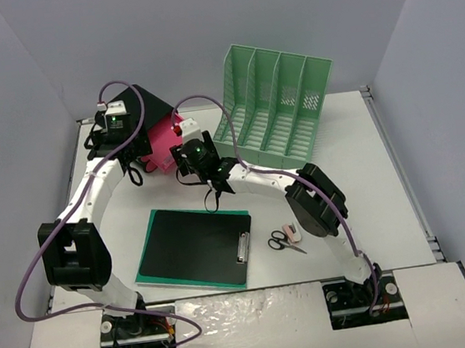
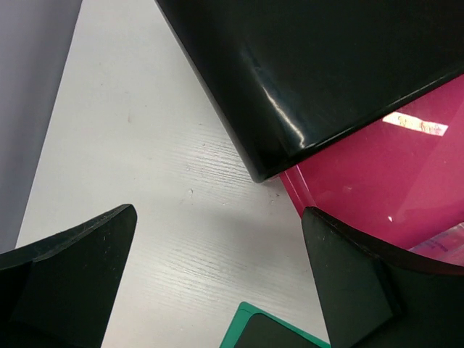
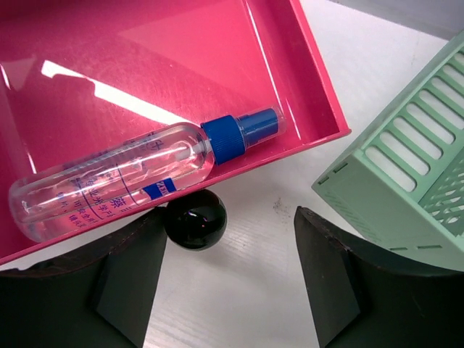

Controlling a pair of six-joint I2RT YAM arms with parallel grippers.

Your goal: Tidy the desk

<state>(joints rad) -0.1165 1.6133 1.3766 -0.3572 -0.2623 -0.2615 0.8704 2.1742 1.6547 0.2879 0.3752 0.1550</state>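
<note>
Tabletop (image 1: 368, 188) itself's rigid and smooth, slick light bottle (image 3: 116, 181) wants a mid-body grip; left hand (image 2: 217, 243), right hand (image 3: 232, 243) both spread, empty

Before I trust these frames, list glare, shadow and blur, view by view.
Top external: even light, sharp, only soft shadows on the desk. Left wrist: highlights on the glossy black panel, a glare streak on the pink tray, near fingers soft. Right wrist: a white glare band across the tray, spray bottle sharp.
</note>
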